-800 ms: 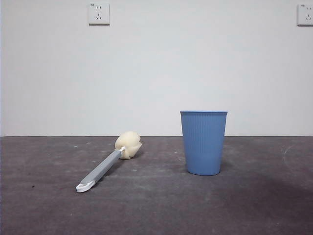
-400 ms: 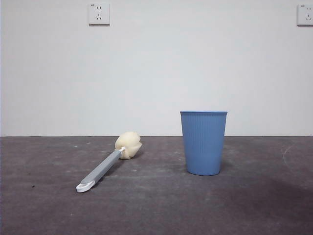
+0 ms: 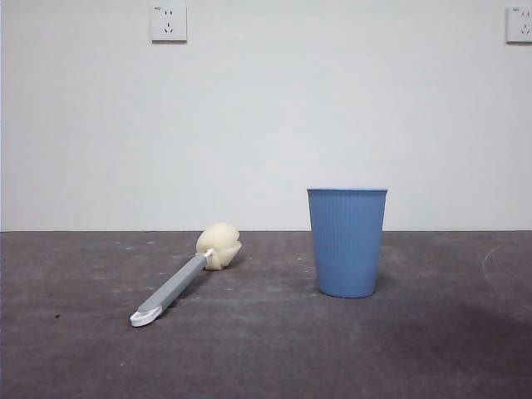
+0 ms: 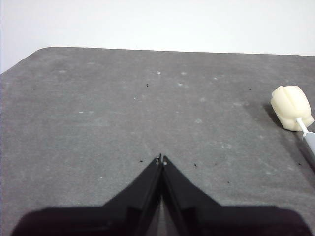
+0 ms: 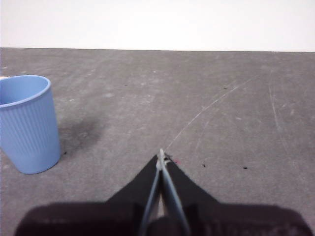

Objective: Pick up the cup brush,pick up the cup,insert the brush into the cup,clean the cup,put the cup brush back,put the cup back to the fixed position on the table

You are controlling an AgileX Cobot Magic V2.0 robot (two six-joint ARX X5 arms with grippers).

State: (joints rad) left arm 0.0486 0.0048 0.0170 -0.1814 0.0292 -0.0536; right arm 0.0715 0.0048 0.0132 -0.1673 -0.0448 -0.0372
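The cup brush lies flat on the table, its cream sponge head toward the wall and its white loop end toward the camera. Its sponge head also shows in the left wrist view. The blue ribbed cup stands upright to the right of the brush; it also shows in the right wrist view. My left gripper is shut and empty above bare table, away from the brush. My right gripper is shut and empty, away from the cup. Neither gripper shows in the front view.
A white wall stands behind the table, with a socket at the upper left and another at the upper right. The table's far left corner shows in the left wrist view. Faint pale scratches mark the table.
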